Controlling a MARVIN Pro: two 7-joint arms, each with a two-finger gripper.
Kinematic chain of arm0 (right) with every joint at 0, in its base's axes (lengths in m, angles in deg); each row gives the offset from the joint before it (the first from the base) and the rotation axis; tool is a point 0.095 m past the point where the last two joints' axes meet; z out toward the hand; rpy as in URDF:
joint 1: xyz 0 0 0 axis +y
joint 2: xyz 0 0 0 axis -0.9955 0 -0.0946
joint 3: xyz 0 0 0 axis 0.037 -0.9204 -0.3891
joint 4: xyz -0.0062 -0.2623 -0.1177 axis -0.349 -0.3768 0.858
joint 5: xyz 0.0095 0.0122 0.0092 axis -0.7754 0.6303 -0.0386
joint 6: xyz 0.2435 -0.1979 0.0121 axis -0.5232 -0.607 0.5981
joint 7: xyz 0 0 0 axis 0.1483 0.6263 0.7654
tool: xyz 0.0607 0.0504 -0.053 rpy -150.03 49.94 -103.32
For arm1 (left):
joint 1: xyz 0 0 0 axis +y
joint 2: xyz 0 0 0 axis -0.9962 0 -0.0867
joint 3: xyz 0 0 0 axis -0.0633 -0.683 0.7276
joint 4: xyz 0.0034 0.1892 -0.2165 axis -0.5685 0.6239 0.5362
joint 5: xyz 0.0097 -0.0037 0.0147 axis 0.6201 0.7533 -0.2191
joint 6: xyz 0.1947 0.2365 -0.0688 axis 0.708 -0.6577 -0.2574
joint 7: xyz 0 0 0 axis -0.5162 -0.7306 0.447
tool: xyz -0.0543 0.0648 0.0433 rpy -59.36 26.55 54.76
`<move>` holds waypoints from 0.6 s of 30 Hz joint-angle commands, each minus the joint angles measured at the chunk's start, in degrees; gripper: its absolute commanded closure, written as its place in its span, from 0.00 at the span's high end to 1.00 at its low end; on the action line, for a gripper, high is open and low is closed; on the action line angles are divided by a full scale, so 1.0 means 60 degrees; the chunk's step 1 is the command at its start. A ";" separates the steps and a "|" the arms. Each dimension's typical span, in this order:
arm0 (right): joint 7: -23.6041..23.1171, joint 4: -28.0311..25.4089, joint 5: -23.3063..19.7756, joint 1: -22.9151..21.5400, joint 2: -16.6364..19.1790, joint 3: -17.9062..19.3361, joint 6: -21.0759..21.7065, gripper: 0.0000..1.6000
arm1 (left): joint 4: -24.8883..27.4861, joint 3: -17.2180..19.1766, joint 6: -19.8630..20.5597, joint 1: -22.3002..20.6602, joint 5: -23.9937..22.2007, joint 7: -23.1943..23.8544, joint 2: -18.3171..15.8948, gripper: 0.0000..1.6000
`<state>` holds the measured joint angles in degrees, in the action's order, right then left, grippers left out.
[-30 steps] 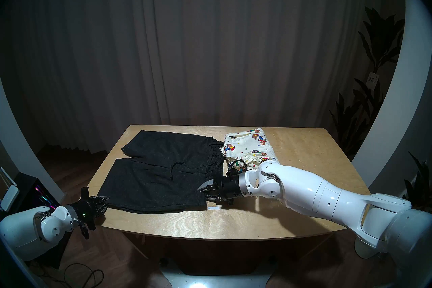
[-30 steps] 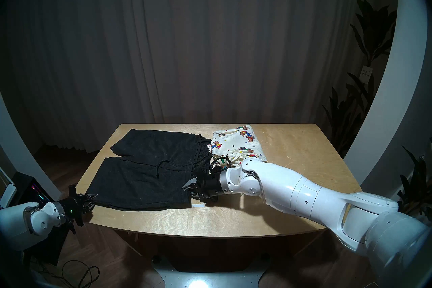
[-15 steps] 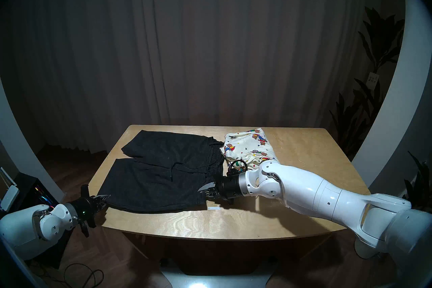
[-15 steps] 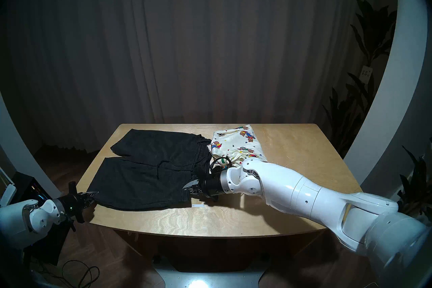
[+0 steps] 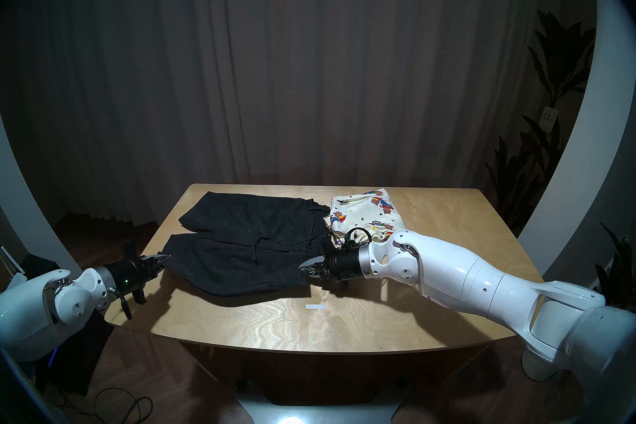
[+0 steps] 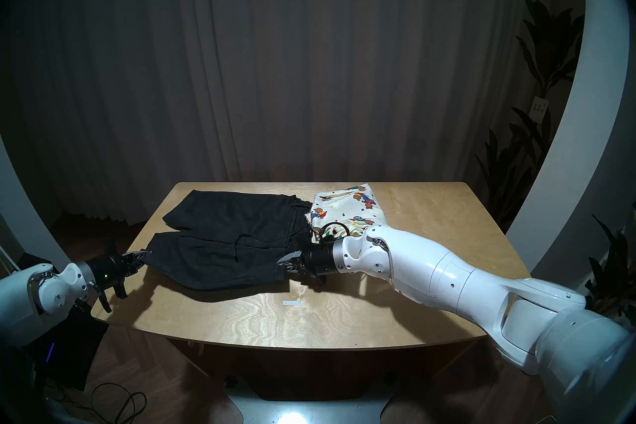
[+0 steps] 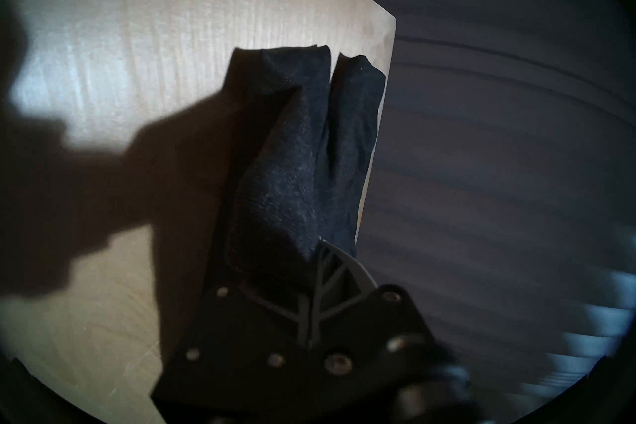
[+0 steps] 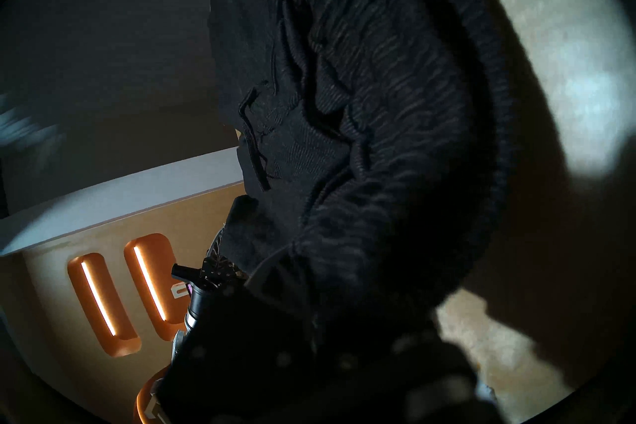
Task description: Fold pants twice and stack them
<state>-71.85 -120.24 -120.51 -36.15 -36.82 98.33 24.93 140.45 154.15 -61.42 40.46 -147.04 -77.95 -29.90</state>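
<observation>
Right wrist view: the right gripper [image 8: 261, 278] pinches the edge of the black shorts [image 8: 361, 137]; only one of its fingertips can be made out. Left wrist view: one left gripper [image 7: 318, 261] fingertip is covered by cloth, the other shows on top. The cream shorts [image 5: 361, 217] are partly hidden behind the right wrist.

No readable text, brand or number anywhere. White tag [image 5: 548, 114] hanging on plant [image 5: 554, 69] at right carries dark printed marks, too small to read. Small white strip [image 5: 314, 307] on worktop [image 5: 447, 241] looks blank. Cream pants [image 5: 364, 213] bear teddy bears and hearts only, no lettering.
</observation>
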 commanded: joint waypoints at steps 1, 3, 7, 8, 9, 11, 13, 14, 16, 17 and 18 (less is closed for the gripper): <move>-0.0036 0.0460 -0.0097 -0.0689 -0.0326 0.0279 0.0306 0.00 | 0.0131 0.0102 0.0037 -0.0787 0.0015 -0.0182 -0.0082 0.00; -0.0001 0.0588 -0.0131 -0.0796 -0.0375 0.0325 0.0337 0.00 | 0.0154 0.0088 0.0056 -0.0950 0.0015 -0.0263 -0.0042 0.00; 0.0128 0.0833 -0.0433 -0.0997 -0.0484 0.0456 0.0511 0.00 | 0.0158 0.0105 0.0033 -0.1242 0.0015 -0.0489 -0.0057 0.00; 0.0205 0.0887 -0.0488 -0.1069 -0.0515 0.0482 0.0501 0.00 | 0.0126 0.0039 0.0040 -0.1430 0.0015 -0.0565 -0.0009 0.00; 0.0370 0.1024 -0.0773 -0.1164 -0.0608 0.0559 0.0552 0.00 | 0.0106 0.0014 0.0030 -0.1580 0.0015 -0.0665 -0.0019 0.00; 0.0431 0.1083 -0.0846 -0.1219 -0.0652 0.0591 0.0537 0.00 | 0.0099 -0.0009 0.0021 -0.1657 0.0015 -0.0713 -0.0017 0.00; 0.0576 0.1267 -0.1098 -0.1337 -0.0791 0.0705 0.0516 0.00 | 0.0053 -0.0071 0.0010 -0.1844 0.0015 -0.0811 0.0011 0.00; 0.0690 0.1351 -0.1154 -0.1416 -0.0857 0.0738 0.0426 0.00 | 0.0031 -0.0113 0.0004 -0.1929 0.0015 -0.0880 -0.0019 0.00; 0.0877 0.1548 -0.1289 -0.1545 -0.0995 0.0801 0.0366 0.00 | -0.0031 -0.0206 -0.0008 -0.2135 0.0015 -0.1016 -0.0024 0.00; 0.0975 0.1636 -0.1313 -0.1613 -0.1054 0.0814 0.0318 0.00 | -0.0069 -0.0256 -0.0016 -0.2235 0.0015 -0.1069 -0.0013 0.00; 0.1180 0.1876 -0.1470 -0.1711 -0.1205 0.0869 0.0251 0.00 | -0.0176 -0.0376 -0.0031 -0.2511 0.0015 -0.1210 0.0032 0.00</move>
<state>-67.36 -111.65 -126.02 -41.81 -40.41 101.45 27.74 140.69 152.83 -61.07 32.06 -147.04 -83.99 -29.87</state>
